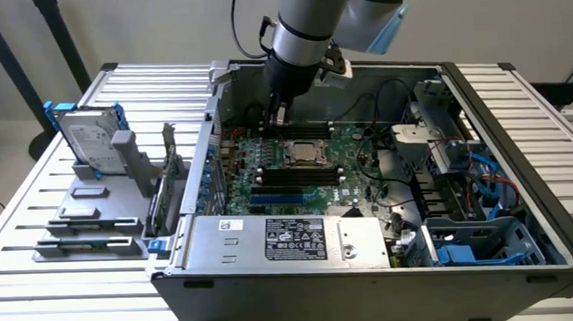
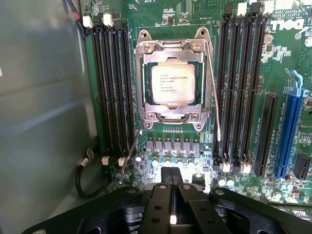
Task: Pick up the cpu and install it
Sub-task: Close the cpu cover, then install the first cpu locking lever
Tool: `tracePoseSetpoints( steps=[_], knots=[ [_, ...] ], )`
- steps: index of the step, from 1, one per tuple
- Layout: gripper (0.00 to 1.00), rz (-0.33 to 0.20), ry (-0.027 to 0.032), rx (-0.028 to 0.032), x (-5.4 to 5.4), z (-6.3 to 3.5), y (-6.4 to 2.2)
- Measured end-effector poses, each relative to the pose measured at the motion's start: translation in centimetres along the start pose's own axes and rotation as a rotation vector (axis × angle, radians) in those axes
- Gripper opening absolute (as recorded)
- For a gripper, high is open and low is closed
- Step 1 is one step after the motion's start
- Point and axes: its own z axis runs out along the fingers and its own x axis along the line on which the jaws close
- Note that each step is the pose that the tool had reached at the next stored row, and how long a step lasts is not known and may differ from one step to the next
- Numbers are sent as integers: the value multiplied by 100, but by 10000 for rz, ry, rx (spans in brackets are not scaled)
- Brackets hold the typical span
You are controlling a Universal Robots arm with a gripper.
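Note:
The cpu (image 2: 172, 83), a small square chip with a dull silver top, lies flat in the metal-framed socket (image 2: 146, 73) on the green motherboard (image 2: 170, 19). In the exterior view the cpu (image 1: 306, 153) sits in the middle of the board inside the open computer case (image 1: 370, 287). My gripper (image 1: 278, 118) hangs inside the case above the board's far side, a short way from the socket. In the wrist view its black fingers (image 2: 163, 195) are pressed together, the gripper (image 2: 171, 171) shut with nothing between them. It is apart from the cpu.
Black memory slots (image 2: 112, 87) flank the socket on both sides, and a blue slot (image 2: 287, 126) lies further out. The grey case wall (image 2: 44, 112) stands close beside the board. A hard drive (image 1: 88, 144) with blue brackets stands on a grey rack at the exterior view's left.

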Motion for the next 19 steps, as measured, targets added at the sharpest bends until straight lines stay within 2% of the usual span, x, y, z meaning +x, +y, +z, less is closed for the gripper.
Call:
tracePoseSetpoints(
  steps=[12,17,19],
  knots=[
    [11,0,0,0,-1,0,-2],
    [11,44,16,-7,-10,36,-149],
    [11,180,88,-26,-12,42,-165]
  ],
)
